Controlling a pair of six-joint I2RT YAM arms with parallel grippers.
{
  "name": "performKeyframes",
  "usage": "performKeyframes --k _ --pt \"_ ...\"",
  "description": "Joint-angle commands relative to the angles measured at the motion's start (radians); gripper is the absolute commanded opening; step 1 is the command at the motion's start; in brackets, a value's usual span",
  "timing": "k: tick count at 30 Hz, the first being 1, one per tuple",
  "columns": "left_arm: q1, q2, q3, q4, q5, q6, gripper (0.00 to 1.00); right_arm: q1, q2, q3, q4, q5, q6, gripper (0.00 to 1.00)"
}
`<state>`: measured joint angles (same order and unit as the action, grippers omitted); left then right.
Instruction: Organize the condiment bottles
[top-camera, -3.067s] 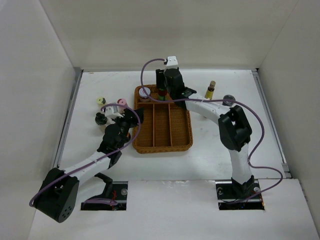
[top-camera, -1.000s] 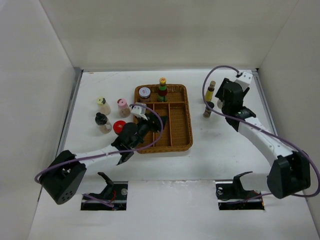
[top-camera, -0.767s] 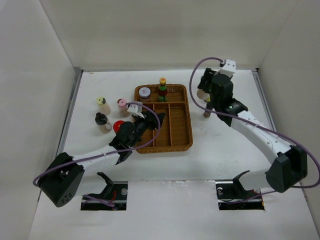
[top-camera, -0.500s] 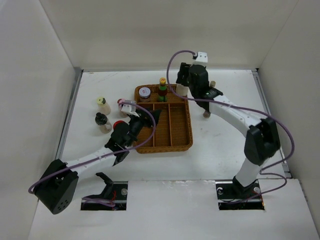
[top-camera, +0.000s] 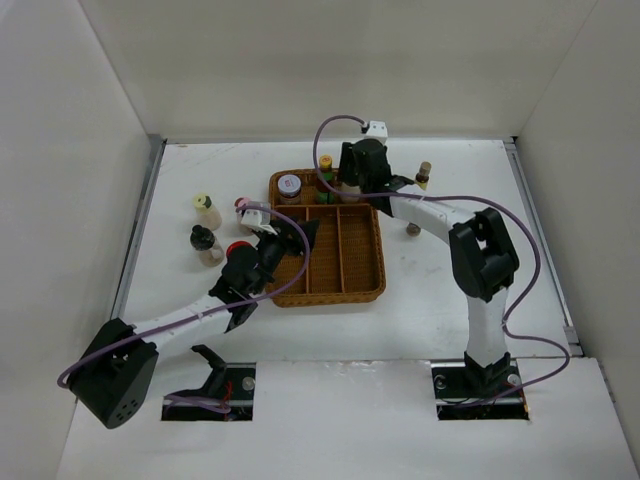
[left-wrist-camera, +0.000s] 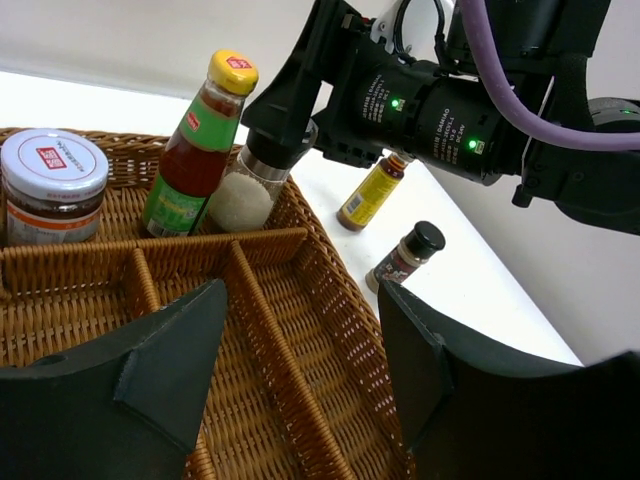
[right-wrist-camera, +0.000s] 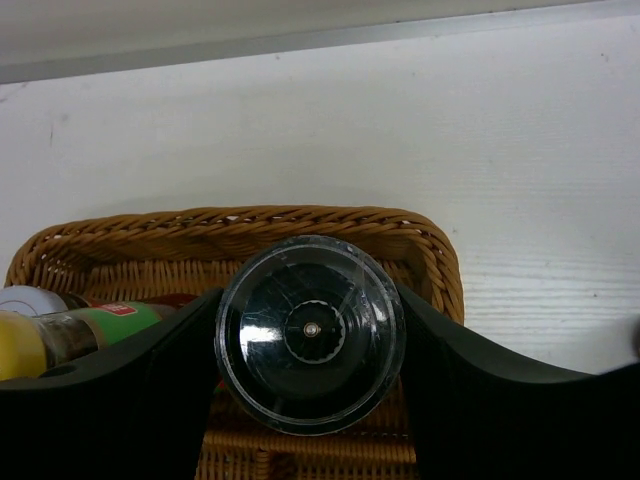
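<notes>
The right pincer (right-wrist-camera: 310, 345) was closed round the top of a glass grinder (left-wrist-camera: 242, 200) of white grains. It held the grinder upright at the far right corner of the wicker tray (top-camera: 325, 298), just beside the yellow-capped sauce bottle (left-wrist-camera: 190, 165). Whether the grinder's base touched the tray floor could not be told. The left pincer (left-wrist-camera: 300, 360) hung open and empty above the tray's near left part.

The grinder looked rigid, smooth and breakable, and probably of modest weight. A square squeeze across its round collar seemed the safest hold, since slick glass might twist in a loose one.

Nine containers could be counted:
- Three stood along the tray's far edge, the third being a white-lidded jar (left-wrist-camera: 50, 185).
- Four stood on the tabletop (top-camera: 430, 300) off the tray's left edge: a cream-capped bottle (top-camera: 206, 211), a pink-capped bottle (top-camera: 242, 206), a black-capped bottle (top-camera: 205, 243) and a red-capped bottle (top-camera: 236, 249).
- Two stood off its right edge: a yellow bottle (left-wrist-camera: 365, 195) and a small dark-capped bottle (left-wrist-camera: 405, 255).
</notes>
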<state>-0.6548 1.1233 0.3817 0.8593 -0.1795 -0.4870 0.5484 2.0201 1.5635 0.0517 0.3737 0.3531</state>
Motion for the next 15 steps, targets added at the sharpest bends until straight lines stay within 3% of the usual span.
performKeyframes --k 1,15 --pt "0.005 -0.008 -0.006 0.041 -0.005 -0.01 0.61 -0.003 -0.012 0.064 0.1 -0.004 0.02 0.66" --pt "0.007 0.009 -0.007 0.046 0.0 -0.01 0.61 -0.003 -0.124 -0.019 0.114 -0.013 0.026 0.81"
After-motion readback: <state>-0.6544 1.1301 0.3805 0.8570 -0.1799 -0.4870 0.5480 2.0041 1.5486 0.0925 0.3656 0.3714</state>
